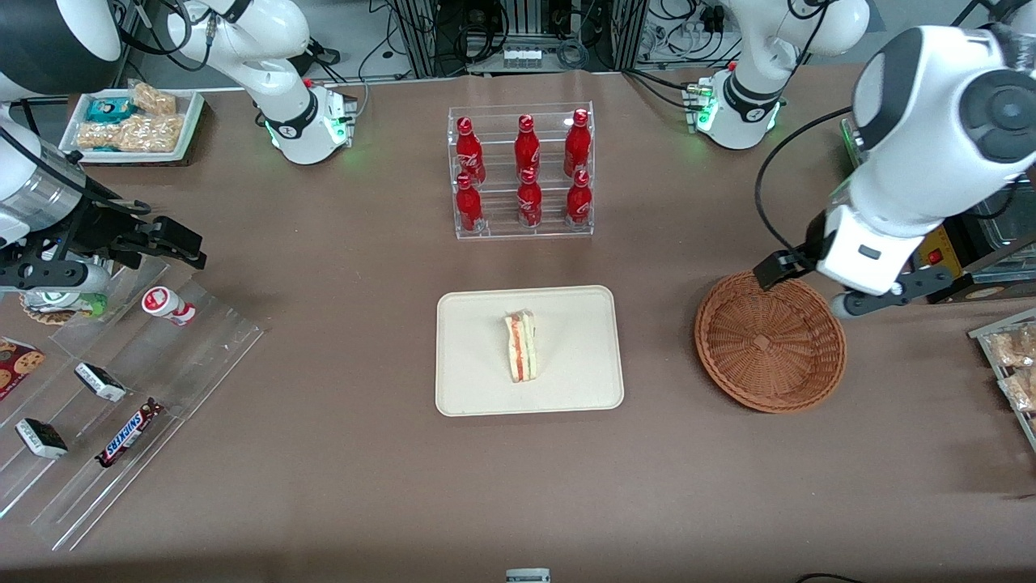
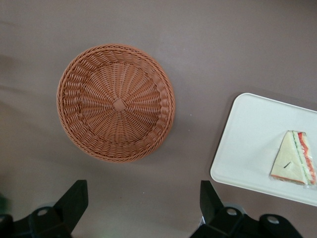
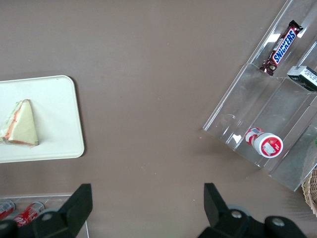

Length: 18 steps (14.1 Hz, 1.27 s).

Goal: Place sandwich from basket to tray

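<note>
The sandwich [image 1: 522, 346], a pale wedge with red and green filling, lies on the cream tray [image 1: 566, 324] in the middle of the table. It also shows on the tray [image 2: 247, 144] as a sandwich [image 2: 294, 158] in the left wrist view. The brown wicker basket [image 1: 769, 344] sits beside the tray toward the working arm's end, with nothing in it. The left arm's gripper [image 1: 809, 287] hangs above the basket's rim, farther from the front camera than the basket's middle. It is open and holds nothing; in the wrist view the gripper [image 2: 142, 203] has bare table between its fingers, beside the basket [image 2: 116, 103].
A clear rack of red bottles [image 1: 522, 170] stands farther from the front camera than the tray. A stepped acrylic rack with snack bars [image 1: 121, 405] lies toward the parked arm's end. Bagged snacks [image 1: 1012, 356] sit at the working arm's end of the table.
</note>
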Available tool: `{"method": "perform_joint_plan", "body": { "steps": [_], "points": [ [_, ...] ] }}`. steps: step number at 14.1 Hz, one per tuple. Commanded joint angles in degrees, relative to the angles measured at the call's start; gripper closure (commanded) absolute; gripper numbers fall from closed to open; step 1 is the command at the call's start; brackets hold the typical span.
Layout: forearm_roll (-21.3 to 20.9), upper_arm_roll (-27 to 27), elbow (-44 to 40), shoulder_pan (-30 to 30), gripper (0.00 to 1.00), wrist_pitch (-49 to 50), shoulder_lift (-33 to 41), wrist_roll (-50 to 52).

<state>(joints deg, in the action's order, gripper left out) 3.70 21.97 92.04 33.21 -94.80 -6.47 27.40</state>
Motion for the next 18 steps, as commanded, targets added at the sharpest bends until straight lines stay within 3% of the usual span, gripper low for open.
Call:
{"method": "perform_joint_plan", "body": {
  "steps": [1,7,9,12,18],
  "points": [
    [-0.1,-12.1,1.6,-12.8,0.00,0.5,2.3,-2.6],
    [-0.1,-27.4,4.9,-32.6,0.00,1.8,6.7,-12.1],
    [-0.2,-29.7,4.6,-36.2,0.00,2.9,7.3,-15.5],
    [-2.8,-29.2,2.6,-36.4,0.00,5.8,7.4,-24.9],
    [-5.6,-24.1,-2.3,-32.3,0.00,6.8,6.5,-25.0]
  ]
}}
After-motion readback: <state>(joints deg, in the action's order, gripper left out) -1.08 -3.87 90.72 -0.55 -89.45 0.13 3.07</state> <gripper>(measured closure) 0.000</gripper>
